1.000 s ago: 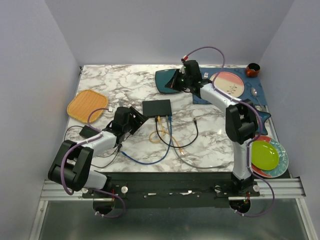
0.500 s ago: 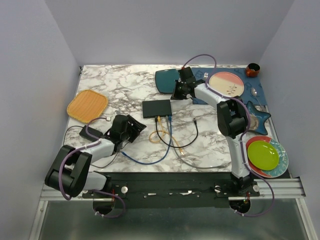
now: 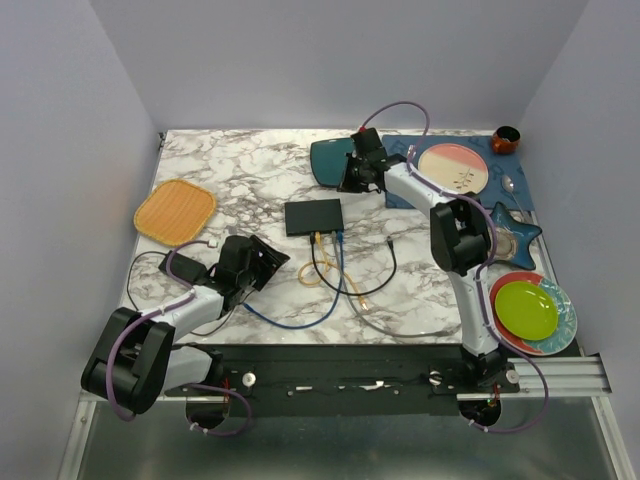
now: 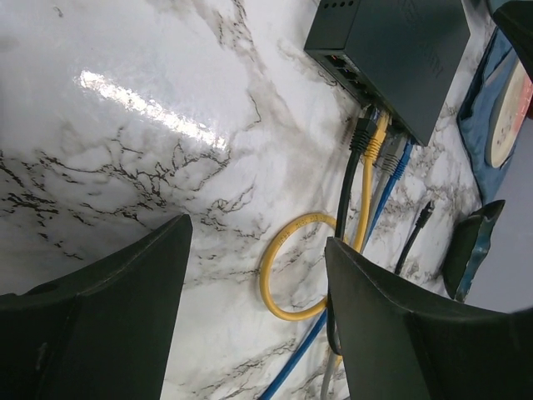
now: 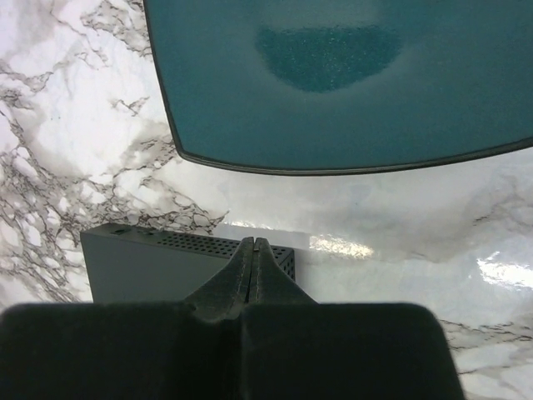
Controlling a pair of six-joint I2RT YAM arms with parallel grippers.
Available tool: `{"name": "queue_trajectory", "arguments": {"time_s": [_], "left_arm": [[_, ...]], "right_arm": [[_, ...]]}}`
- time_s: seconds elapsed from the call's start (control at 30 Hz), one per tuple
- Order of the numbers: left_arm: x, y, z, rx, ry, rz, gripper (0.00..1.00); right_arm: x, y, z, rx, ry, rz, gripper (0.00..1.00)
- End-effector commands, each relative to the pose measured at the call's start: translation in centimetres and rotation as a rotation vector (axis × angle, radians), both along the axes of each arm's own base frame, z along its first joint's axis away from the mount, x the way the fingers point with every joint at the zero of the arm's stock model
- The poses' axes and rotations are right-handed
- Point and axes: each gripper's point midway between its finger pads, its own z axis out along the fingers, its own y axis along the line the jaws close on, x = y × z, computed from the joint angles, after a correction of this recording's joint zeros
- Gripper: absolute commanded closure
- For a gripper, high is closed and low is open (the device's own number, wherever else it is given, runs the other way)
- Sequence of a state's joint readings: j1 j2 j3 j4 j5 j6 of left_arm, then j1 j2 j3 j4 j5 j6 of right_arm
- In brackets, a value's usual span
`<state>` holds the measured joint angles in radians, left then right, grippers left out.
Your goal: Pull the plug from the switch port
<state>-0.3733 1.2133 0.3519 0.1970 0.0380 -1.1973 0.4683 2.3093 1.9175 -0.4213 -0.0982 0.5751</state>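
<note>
Marble tabletop [image 3: 250, 170] looks slick and shiny, so that's your biggest worry. Nothing pins the switch [image 3: 313, 216] down, and a tug on a cable could drag the whole box toward the bottom of the frame instead of popping anything out.

The teal plate [image 3: 328, 160] sits just above the switch in the top view, apart from it. The switch lies flat at about mid-frame, long axis running left to right, sockets facing the bottom edge. In the left wrist view it's in the upper right, running diagonally.

Your right gripper [image 5: 252, 243] is pinched fully shut with nothing in it, hovering over the gap between plate and switch. I'd guess it's meant to brace the box, but as far as I can tell it isn't touching. Your left gripper [image 4: 256, 237] is spread wide and empty, lower left of the switch and well apart from it.

The cables [image 3: 330, 270] loop and cross below the ports, so they could snag.

Smallest bit: the plugs [image 4: 375, 137] sit shoulder to shoulder, black, yellow, grey, blue. Wide jaws could easily catch two, or miss a latch tab.
</note>
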Motion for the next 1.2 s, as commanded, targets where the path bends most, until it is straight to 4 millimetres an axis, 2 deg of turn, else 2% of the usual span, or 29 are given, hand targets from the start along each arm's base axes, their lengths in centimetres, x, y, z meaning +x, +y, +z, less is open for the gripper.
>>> {"name": "queue_trajectory", "arguments": {"time_s": [0.0, 0.07, 0.13, 0.17, 0.23, 0.37, 0.43, 0.47, 0.5, 0.6, 0.63, 0.7, 0.73, 0.9, 1.03, 1.07, 1.13, 1.17], "left_arm": [[-0.2, 0.3, 0.1, 0.01, -0.004, 0.003, 0.23], [-0.3, 0.3, 0.1, 0.016, -0.002, 0.002, 0.23], [-0.4, 0.4, 0.2, 0.019, -0.003, 0.001, 0.23], [-0.3, 0.5, 0.1, 0.022, -0.003, 0.007, 0.23], [-0.4, 0.6, 0.2, 0.028, -0.004, 0.006, 0.23], [-0.5, 0.8, 0.2, 0.03, -0.004, 0.012, 0.23], [-0.4, 0.7, 0.2, 0.028, -0.001, 0.013, 0.23], [-0.5, 0.7, 0.1, 0.03, 0.001, 0.012, 0.23], [-0.5, 0.6, 0.0, 0.028, 0.005, 0.011, 0.23], [-0.3, 0.6, -0.2, 0.025, 0.011, 0.014, 0.22], [-0.3, 0.5, -0.3, 0.023, 0.014, 0.015, 0.23], [-0.2, 0.4, -0.4, 0.019, 0.017, 0.013, 0.22], [-0.1, 0.4, -0.5, 0.018, 0.017, 0.015, 0.22], [0.4, 0.2, -0.8, 0.02, 0.023, 0.017, 0.22], [1.3, -0.1, 0.3, 0.016, -0.001, 0.011, 0.22], [1.4, -0.1, 0.4, 0.021, -0.004, 0.012, 0.22], [1.7, 0.0, 1.0, 0.026, -0.022, 0.014, 0.19], [1.8, -0.1, 1.2, 0.031, -0.029, 0.008, 0.18]], "right_arm": [[-1.1, 1.1, -2.2, -0.026, 0.059, 0.027, 0.99], [-1.0, 1.5, -2.0, -0.025, 0.056, 0.036, 0.99], [-1.2, 1.7, -2.9, -0.037, 0.082, 0.046, 0.99], [-0.9, 2.0, -2.5, -0.031, 0.073, 0.05, 0.99], [-1.3, 2.1, -3.4, -0.04, 0.102, 0.061, 0.99], [-2.0, 2.0, -3.8, -0.048, 0.118, 0.07, 0.99], [-2.9, 1.4, -4.7, -0.062, 0.14, 0.068, 0.99], [-3.2, 1.3, -4.0, -0.058, 0.134, 0.068, 0.99], [-4.3, 0.7, -5.2, -0.072, 0.166, 0.062, 0.99], [-5.0, 0.3, -4.2, -0.052, 0.142, 0.049, 0.99], [-5.8, -0.1, -5.1, -0.058, 0.16, 0.045, 0.99], [-6.3, -0.4, -4.5, -0.046, 0.16, 0.028, 0.99], [-6.8, -0.6, -5.0, -0.043, 0.167, 0.029, 0.99], [-7.0, -0.8, -4.3, -0.032, 0.151, 0.013, 0.99], [-5.4, -2.7, -1.4, -0.074, 0.059, -0.069, 0.99], [-5.1, -2.8, 0.9, -0.051, 0.02, -0.073, 0.98], [-4.5, -3.7, 3.0, -0.069, -0.043, -0.108, 0.96], [-4.5, -3.6, 5.6, -0.038, -0.094, -0.106, 0.96]]}}
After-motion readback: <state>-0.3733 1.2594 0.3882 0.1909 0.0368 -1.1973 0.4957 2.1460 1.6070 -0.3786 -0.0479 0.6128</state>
